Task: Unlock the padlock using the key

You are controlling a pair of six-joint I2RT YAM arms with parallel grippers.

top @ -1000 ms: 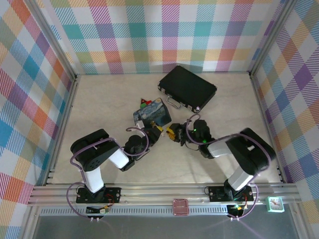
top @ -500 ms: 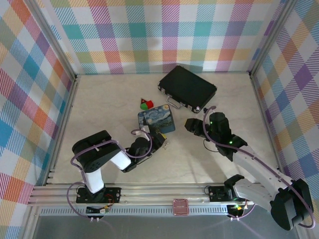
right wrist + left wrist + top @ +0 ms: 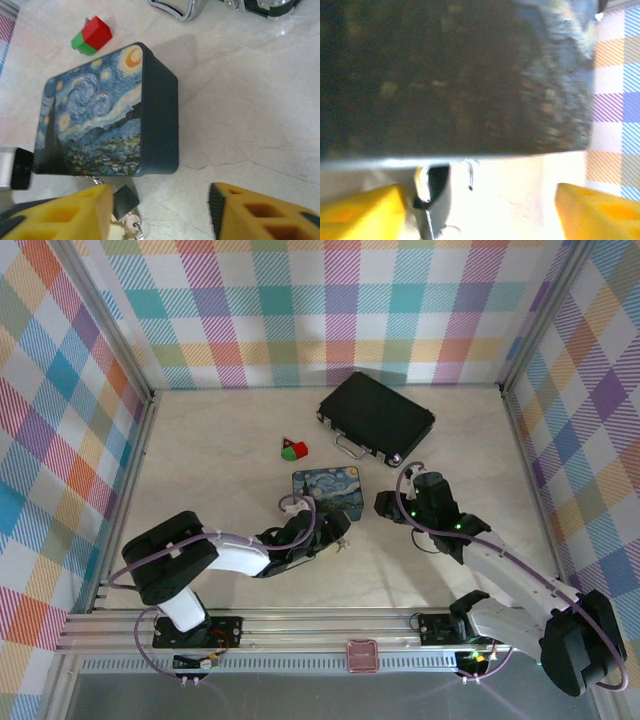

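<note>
Jaws on the left gripper gaped wide, empty, right up at the tin; padlock and key lay on the pale marbled bench beside it. Right gripper jaws stood open too, empty. Plaid walls all around.

Pale marbled tabletop: black hard-shell briefcase far right, red-and-green block left of it, painted blue tin centre, tiny dark padlock and silvery key just beside the tin's near edge.

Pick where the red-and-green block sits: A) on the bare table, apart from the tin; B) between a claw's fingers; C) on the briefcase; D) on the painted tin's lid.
A: the red-and-green block rests on the table with bare surface between it and the painted tin.
</note>
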